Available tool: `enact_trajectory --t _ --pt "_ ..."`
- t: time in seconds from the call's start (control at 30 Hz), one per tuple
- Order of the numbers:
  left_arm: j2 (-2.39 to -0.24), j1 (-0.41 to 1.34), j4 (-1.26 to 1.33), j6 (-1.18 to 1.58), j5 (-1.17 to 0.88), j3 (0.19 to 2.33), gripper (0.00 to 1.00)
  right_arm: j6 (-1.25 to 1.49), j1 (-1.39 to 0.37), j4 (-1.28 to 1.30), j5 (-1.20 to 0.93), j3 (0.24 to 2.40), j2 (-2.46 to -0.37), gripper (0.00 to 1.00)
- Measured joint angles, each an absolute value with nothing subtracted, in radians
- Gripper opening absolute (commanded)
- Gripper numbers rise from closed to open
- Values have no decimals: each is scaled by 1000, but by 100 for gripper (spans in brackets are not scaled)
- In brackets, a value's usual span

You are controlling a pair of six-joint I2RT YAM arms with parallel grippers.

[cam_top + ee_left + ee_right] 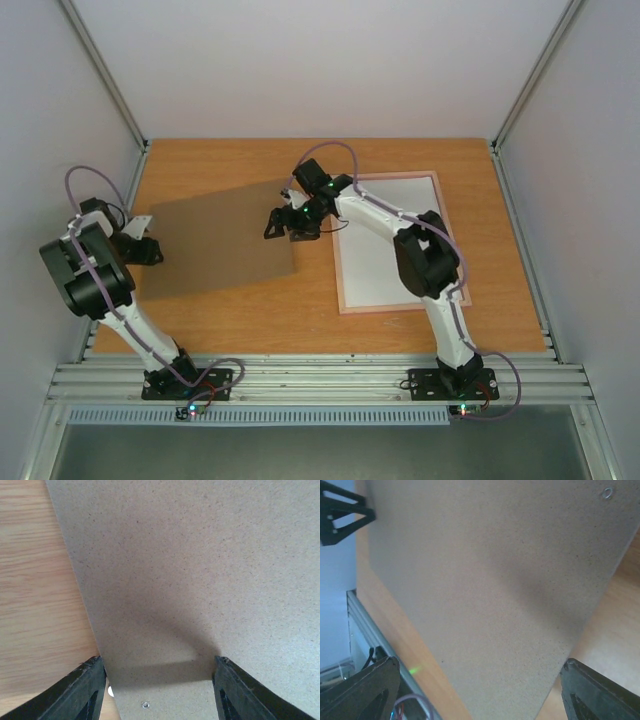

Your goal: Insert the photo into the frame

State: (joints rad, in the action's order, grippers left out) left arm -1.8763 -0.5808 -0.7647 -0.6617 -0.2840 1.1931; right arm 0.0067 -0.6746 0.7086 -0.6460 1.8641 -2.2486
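The frame (337, 262), with a narrow pink rim, lies flat on the right half of the table, and its inside shows plain white (385, 250). The autumn-tree photo is not in view. A plain brown backing board (220, 245) lies left of the frame. My left gripper (148, 248) is at the board's left edge, its jaws half open, and the board (190, 580) fills its view between the fingers (85, 690). My right gripper (276, 224) is at the board's right edge, wide open over the board (490, 580).
The wooden table (250, 320) is walled in by pale panels on three sides. A metal rail (320, 378) with the arm bases runs along the near edge. A small rivet (145, 705) sits on the flat face of the board.
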Motion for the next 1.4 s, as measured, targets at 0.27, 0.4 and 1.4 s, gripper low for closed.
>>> enact_trajectory --t 0.27,0.4,1.4 --pt "-1847 -513 -819 -630 -325 1159 58 -52 -651 755 -638 1713 -2047 82" --pt "-1834 -454 -825 -602 -338 1143 58 -70 -611 758 -641 1615 -1994 66" --pt "-1811 -337 -870 -521 -492 1131 58 691 -492 -84 -1097 1421 -2022 18"
